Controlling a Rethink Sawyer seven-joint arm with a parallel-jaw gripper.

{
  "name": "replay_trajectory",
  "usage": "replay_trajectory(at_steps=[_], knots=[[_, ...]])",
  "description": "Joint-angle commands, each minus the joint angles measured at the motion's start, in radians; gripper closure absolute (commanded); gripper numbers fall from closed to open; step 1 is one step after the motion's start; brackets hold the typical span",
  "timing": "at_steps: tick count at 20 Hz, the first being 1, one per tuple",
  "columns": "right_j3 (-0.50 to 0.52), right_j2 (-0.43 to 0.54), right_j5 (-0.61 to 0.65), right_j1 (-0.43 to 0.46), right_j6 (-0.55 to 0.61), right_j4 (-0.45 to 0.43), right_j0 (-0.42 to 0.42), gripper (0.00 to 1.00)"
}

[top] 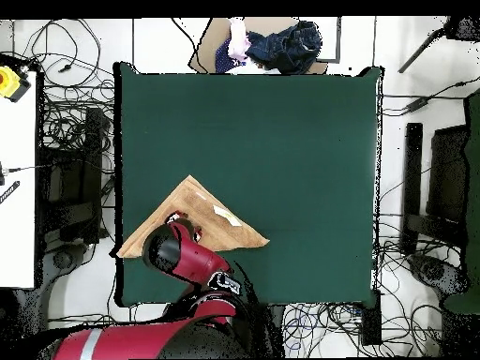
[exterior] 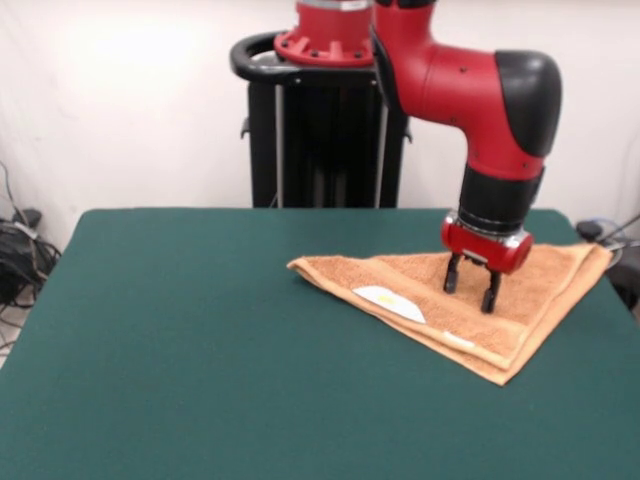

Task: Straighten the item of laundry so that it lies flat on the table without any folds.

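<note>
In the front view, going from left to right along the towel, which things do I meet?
Towel's left corner → white label → tool, its fingers apart over the towel → towel's right corner.

The towel (exterior: 520, 300) is rough, matt orange terry cloth with a smooth white label (exterior: 390, 302); under it, the table (exterior: 180, 360) looks matt green felt.

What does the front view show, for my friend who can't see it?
A red and black robot arm reaches down so its open gripper is right over a light orange towel folded into a triangle. The towel lies on a dark green table, towards the right side, with a small white label showing on top.
</note>
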Motion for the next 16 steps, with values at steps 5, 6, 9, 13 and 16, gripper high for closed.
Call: replay_trajectory(at_steps=[5,6,9,13,16], knots=[[-0.195,0.105,-0.188,0.188,0.271,-0.018,-0.024,1.00],[-0.194,0.113,-0.186,0.189,0.272,-0.029,-0.035,1.00],[-0.198,0.116,-0.116,0.180,0.246,-0.013,-0.038,1.00],[-0.188,0.129,-0.117,0.173,0.262,-0.020,-0.044,1.00],[-0.186,0.125,-0.120,0.171,0.267,-0.016,-0.037,1.00]])
